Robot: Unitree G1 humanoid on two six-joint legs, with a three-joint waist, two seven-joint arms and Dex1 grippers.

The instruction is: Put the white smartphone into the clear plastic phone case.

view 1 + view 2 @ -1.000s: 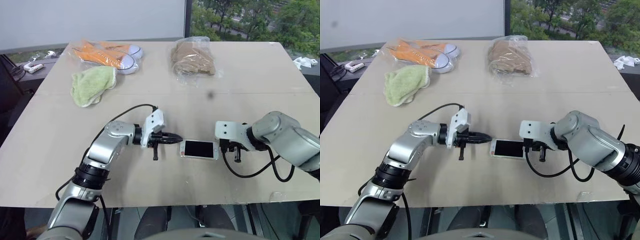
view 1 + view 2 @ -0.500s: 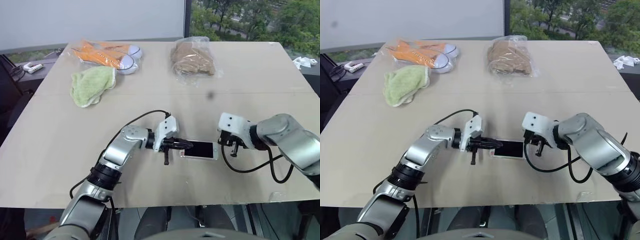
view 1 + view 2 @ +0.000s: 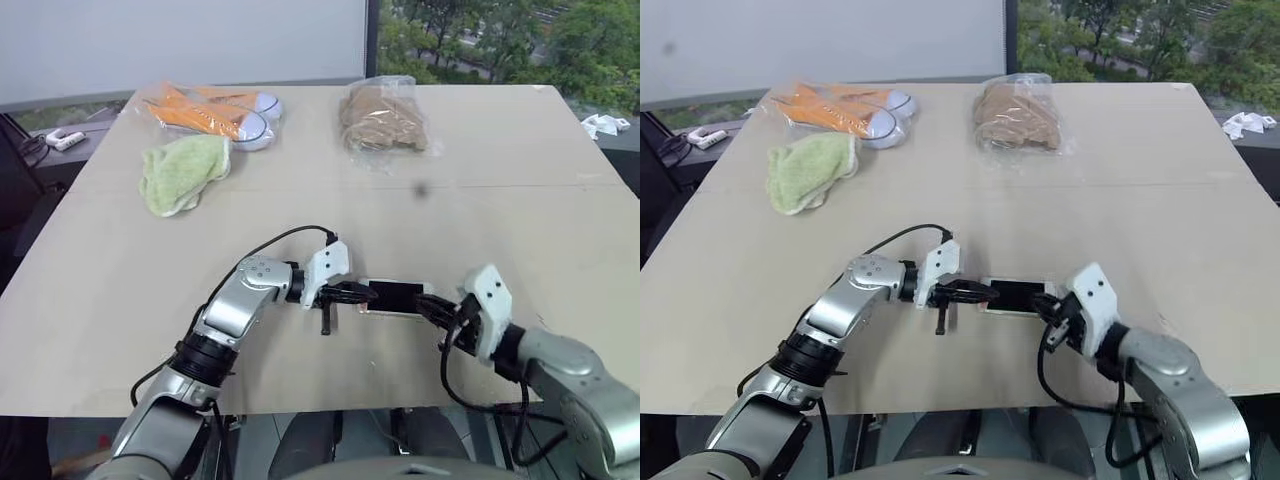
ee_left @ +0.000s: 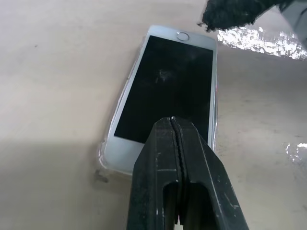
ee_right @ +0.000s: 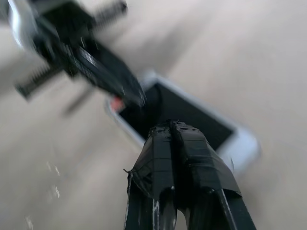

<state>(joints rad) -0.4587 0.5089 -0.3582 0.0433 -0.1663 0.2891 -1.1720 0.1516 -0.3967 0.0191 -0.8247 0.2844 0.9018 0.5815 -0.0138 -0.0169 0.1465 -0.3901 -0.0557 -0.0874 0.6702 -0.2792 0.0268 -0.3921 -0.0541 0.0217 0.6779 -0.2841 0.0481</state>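
The white smartphone (image 3: 398, 298) lies flat, screen up, near the table's front edge, its home button toward my right arm. A thin clear rim, the clear plastic phone case (image 4: 102, 159), shows around the phone's near corner in the left wrist view. My left gripper (image 3: 362, 293) is shut, its tip resting over the phone's left end (image 4: 168, 81). From the front right, my right gripper (image 3: 423, 306) points at the phone's right end; it is shut and holds nothing. In the right wrist view its tip hangs just above the screen (image 5: 192, 115).
At the back of the table (image 3: 520, 210) lie bagged orange-and-white sneakers (image 3: 215, 108), a green cloth (image 3: 183, 170) and a brown item in a clear bag (image 3: 385, 115). The table's front edge runs close behind both grippers.
My right arm has swung back toward the front edge and rolled, now reaching the phone's right end from the near side. My left gripper has sunk onto the phone's left end.
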